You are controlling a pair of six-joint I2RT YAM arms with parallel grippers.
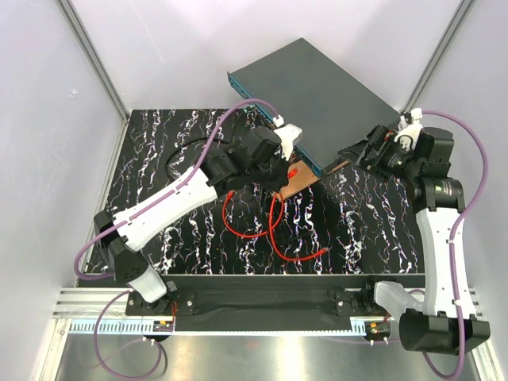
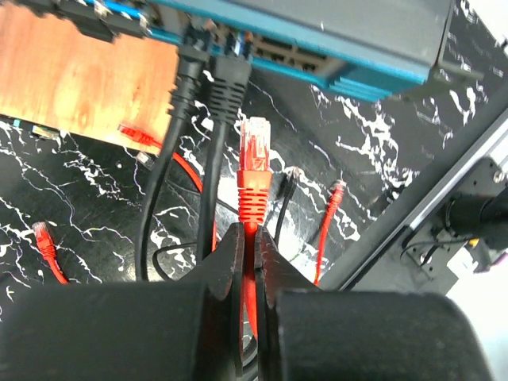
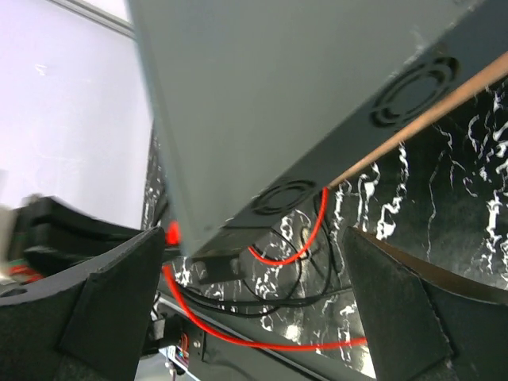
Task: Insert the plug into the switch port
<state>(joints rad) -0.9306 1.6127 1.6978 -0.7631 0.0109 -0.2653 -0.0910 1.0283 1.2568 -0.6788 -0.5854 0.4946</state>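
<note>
The switch [image 1: 317, 91] is a flat dark-grey box with a teal front face [image 2: 333, 67]. Its row of ports [image 2: 274, 49] faces my left gripper. My left gripper [image 2: 248, 235] is shut on the red cable just behind its ribbed boot. The clear-tipped plug [image 2: 255, 141] sticks out ahead of the fingers, pointing at the port row and a short way from it. In the top view the left gripper [image 1: 279, 164] is at the switch's front near its right end. My right gripper [image 3: 254, 298] is open, its fingers [image 3: 111, 305] straddling the switch's near right corner [image 1: 367, 151].
Two black cables [image 2: 226, 87] are plugged into ports just left of the plug. A brown wooden board [image 2: 79, 79] lies under the switch's front. Loose red cable loops [image 1: 266, 226] and spare red plug ends [image 2: 336, 192] lie on the black marbled table. White walls enclose the sides.
</note>
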